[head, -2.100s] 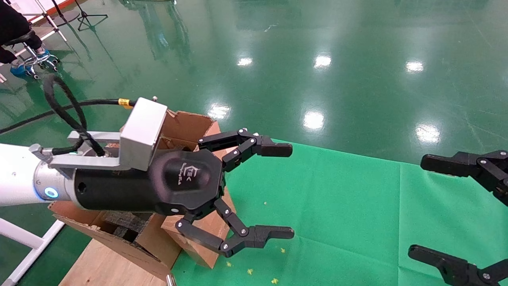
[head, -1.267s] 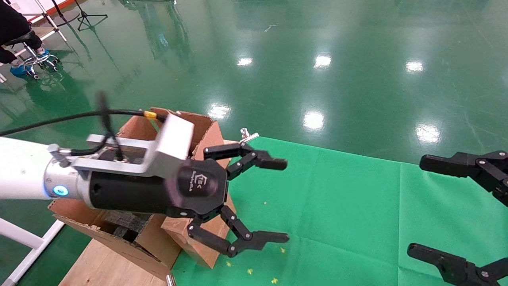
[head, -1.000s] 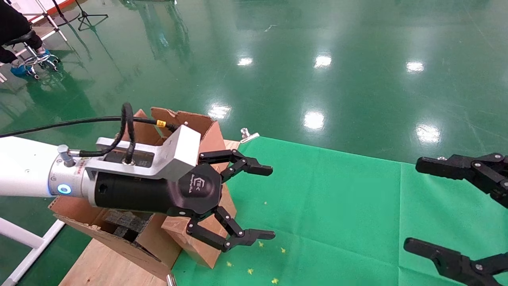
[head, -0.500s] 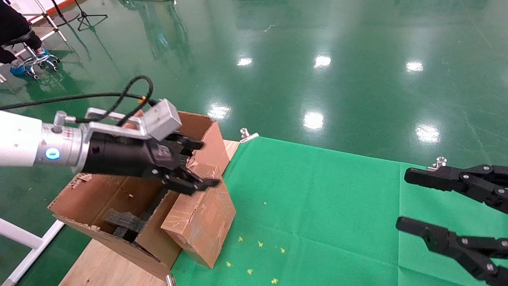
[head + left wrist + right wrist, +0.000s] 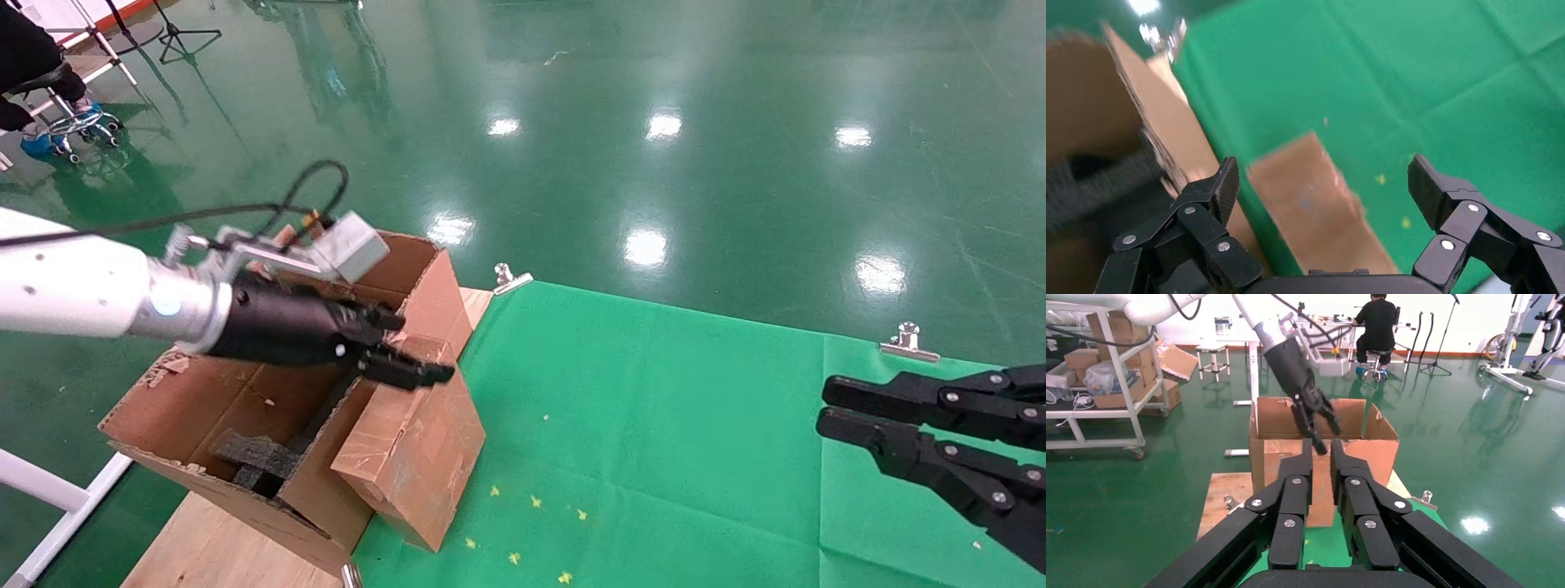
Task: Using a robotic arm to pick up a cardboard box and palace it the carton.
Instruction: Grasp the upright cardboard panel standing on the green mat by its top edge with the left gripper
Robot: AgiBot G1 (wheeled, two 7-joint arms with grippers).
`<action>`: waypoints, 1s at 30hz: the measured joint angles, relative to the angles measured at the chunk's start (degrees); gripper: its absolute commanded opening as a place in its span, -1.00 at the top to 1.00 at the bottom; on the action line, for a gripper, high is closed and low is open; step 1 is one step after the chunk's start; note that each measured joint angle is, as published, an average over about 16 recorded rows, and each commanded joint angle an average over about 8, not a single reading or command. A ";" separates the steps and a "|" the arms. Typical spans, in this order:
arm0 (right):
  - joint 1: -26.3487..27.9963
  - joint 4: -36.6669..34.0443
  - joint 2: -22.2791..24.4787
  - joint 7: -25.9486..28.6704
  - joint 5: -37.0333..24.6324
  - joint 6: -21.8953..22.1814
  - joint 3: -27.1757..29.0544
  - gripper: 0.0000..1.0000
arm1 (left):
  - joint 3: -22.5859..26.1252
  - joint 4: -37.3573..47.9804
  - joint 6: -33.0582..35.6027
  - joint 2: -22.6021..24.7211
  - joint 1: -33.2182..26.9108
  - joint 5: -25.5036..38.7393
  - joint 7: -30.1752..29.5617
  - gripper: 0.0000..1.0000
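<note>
While we look down from the head:
Left gripper (image 5: 409, 359): on the robotic arm (image 5: 73, 290), above the cardboard box (image 5: 413, 453), fingers (image 5: 1211, 190) spread wide, holding nothing.
Cardboard box: we see it standing beside the carton (image 5: 245, 408) outside its wall, lower end on the green cloth (image 5: 695, 425) of the bench.
Carton: dark foam (image 5: 249, 453) inside.
Right gripper (image 5: 829, 404): parked at the right, well apart, fingers nearly together, holding nothing.

A robotics lab or workshop is suggested by the glossy green floor (image 5: 735, 122), metal shelving (image 5: 1113, 386) and stacked boxes (image 5: 1089, 358).
</note>
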 measured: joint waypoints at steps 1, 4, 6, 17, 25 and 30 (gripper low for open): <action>0.00 0.00 0.00 0.00 0.00 0.00 0.00 1.00 | 0.31 -0.01 0.27 0.27 -0.06 0.41 -0.59 -1.00; 0.00 0.00 0.00 0.00 0.00 0.00 0.00 1.00 | 1.24 -0.04 1.10 0.96 -0.19 1.67 -1.98 -1.00; 0.00 0.00 0.00 0.00 0.00 0.00 0.00 1.00 | 1.78 -0.06 1.58 1.33 -0.27 2.43 -2.72 -1.00; -0.01 -0.01 0.01 -0.01 0.01 0.01 -0.01 0.02 | 3.45 -0.12 2.50 2.28 -0.11 4.66 -4.10 -0.59; -0.01 -0.01 0.01 -0.01 0.01 0.01 -0.01 -1.00 | 3.76 -0.16 2.51 2.36 -0.02 5.07 -3.76 1.00; -0.01 -0.01 0.01 -0.01 0.02 0.02 -0.01 -1.00 | 3.76 -0.16 2.53 2.36 -0.01 5.07 -3.76 1.00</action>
